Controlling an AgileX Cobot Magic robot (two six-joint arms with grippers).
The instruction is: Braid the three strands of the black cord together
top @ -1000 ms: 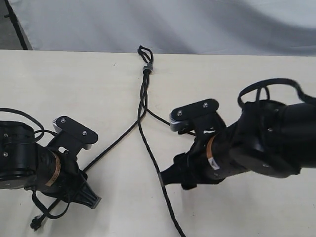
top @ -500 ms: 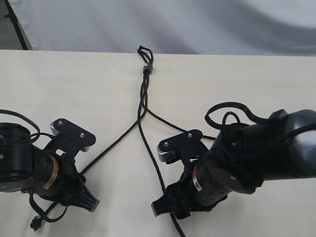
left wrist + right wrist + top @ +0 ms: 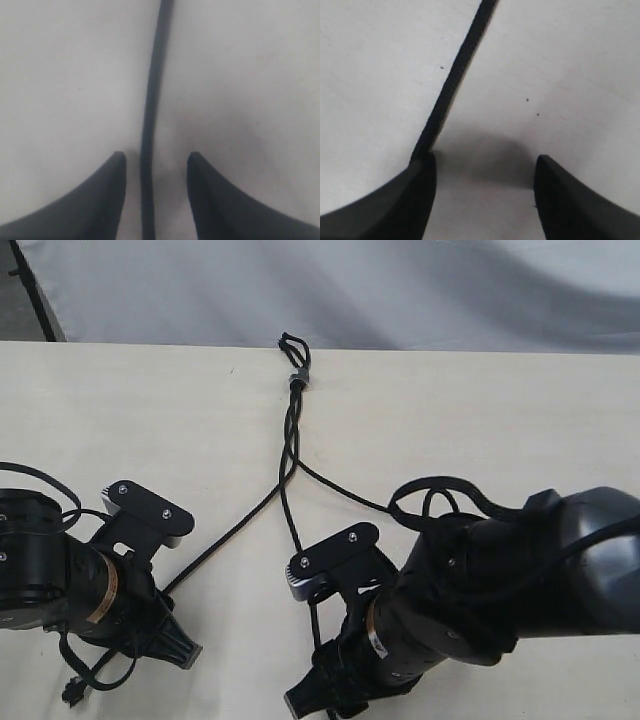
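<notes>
Right arm [image 3: 520,570] has swung down and inward since the earlier frame, now low over the middle strand [image 3: 288,515]; left arm [image 3: 50,570] has barely shifted. Tabletop [image 3: 480,410] is bare on both far sides, giving room to carry a strand outward. The near side is tight, with both arms crowding the lower edge of the exterior view. Black cord [image 3: 291,435] lies centre, loop [image 3: 292,343] at the far tabletop edge, grey band [image 3: 298,378] just below it, then a short twisted run before three strands fan out. Left claw [image 3: 156,160] is parted, straddling the left strand [image 3: 225,535] without pinching, likely waiting. Right claw [image 3: 482,165] stands wide, the middle strand meeting one finger, apparently lining up a grasp. Right strand [image 3: 340,490] runs free under the right arm.
</notes>
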